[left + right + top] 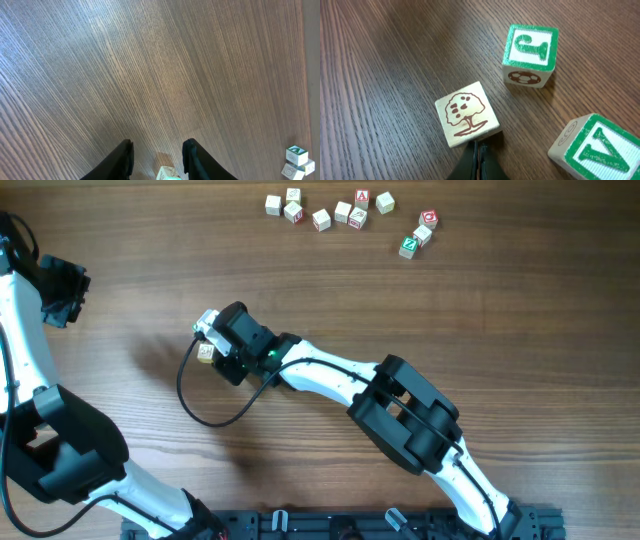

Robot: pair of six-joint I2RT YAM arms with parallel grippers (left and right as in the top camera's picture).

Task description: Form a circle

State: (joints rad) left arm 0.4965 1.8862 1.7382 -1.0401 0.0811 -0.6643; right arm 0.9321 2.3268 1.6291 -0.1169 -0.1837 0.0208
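Observation:
Three pale wooden cubes make up the circle group in the right wrist view: a tree-marked cube [466, 115], a green-faced cube [530, 55] beyond it and another green-faced cube [597, 147] at the lower right, all apart from each other. My right gripper [476, 149] is shut, its tips against the tree cube's near edge. Overhead, it [214, 340] sits between a green-marked cube [207, 321] and a pale cube [205, 352]. My left gripper [156, 150] is part open high over the wood; a small cube [167, 174] shows between its fingers, close to the right one.
Several more alphabet cubes lie in a loose row along the table's far edge [343, 212], ending in a green-faced one [408, 248]. Three clustered cubes [296, 156] show at the left wrist view's right edge. A black cable [190, 402] loops beside the right arm.

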